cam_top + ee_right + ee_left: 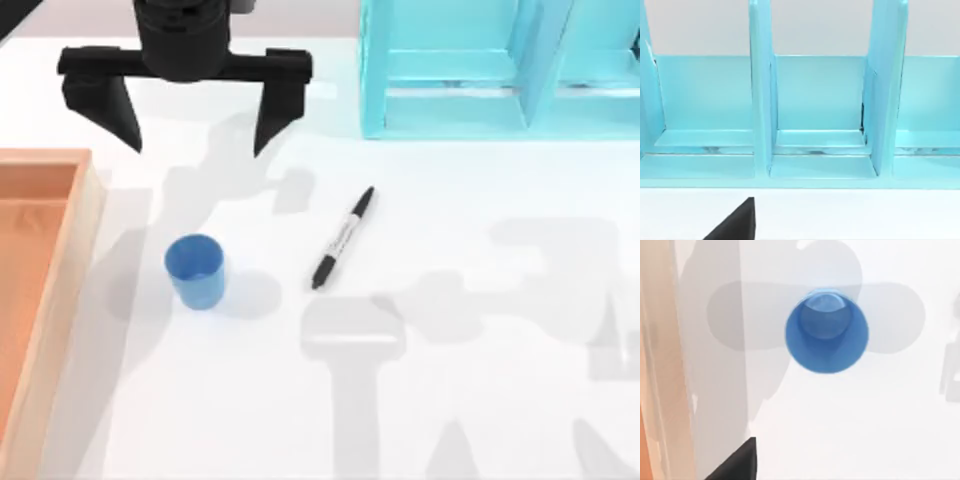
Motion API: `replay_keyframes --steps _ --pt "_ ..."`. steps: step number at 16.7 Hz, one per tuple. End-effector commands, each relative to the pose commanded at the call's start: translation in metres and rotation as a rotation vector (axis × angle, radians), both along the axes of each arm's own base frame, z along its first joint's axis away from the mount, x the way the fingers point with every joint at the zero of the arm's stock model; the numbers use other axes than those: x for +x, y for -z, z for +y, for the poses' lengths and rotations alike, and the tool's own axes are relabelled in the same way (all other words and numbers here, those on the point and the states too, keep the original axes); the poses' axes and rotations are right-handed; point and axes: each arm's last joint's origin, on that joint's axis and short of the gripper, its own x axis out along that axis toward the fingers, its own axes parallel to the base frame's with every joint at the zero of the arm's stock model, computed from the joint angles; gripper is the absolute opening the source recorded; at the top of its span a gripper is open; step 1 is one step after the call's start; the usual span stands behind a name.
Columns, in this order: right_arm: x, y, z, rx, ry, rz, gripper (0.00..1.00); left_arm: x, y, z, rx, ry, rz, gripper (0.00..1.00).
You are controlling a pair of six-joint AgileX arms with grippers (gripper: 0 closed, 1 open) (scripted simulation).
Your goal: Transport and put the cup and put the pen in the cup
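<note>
The small blue cup (195, 268) stands upright and empty on the white table, left of centre. In the left wrist view I look straight down into the cup (826, 332). My left gripper (188, 120) hangs open high over the table, farther back than the cup, with nothing between its wide-spread fingers (273, 110). The pen (343, 238) lies flat to the right of the cup, slanting from near left to far right, apart from the cup and both grippers. A dark corner of my right gripper (735, 224) faces the shelf unit.
A large light-blue shelf unit (500, 70) stands along the back right; its open compartments (820, 110) face the right wrist camera. A wooden tray (50, 300) lies along the left edge, close to the cup. Open table lies in front of the cup and pen.
</note>
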Motion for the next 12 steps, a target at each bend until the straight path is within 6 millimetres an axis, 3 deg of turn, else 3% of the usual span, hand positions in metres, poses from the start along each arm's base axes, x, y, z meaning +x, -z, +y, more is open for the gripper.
replay_keyframes --steps 4,6,8,12 --pt "0.000 0.000 0.000 0.000 0.000 0.000 1.00 0.001 0.001 -0.001 0.001 0.002 -0.001 1.00" --pt "0.000 0.000 0.000 0.000 0.000 0.000 1.00 0.005 0.011 -0.014 0.014 0.049 -0.010 1.00" --pt "0.000 0.000 0.000 0.000 0.000 0.000 1.00 0.013 0.033 -0.041 0.039 0.134 -0.024 1.00" --pt "0.000 0.000 0.000 0.000 0.000 0.000 1.00 0.022 0.099 -0.106 0.105 0.343 -0.052 1.00"
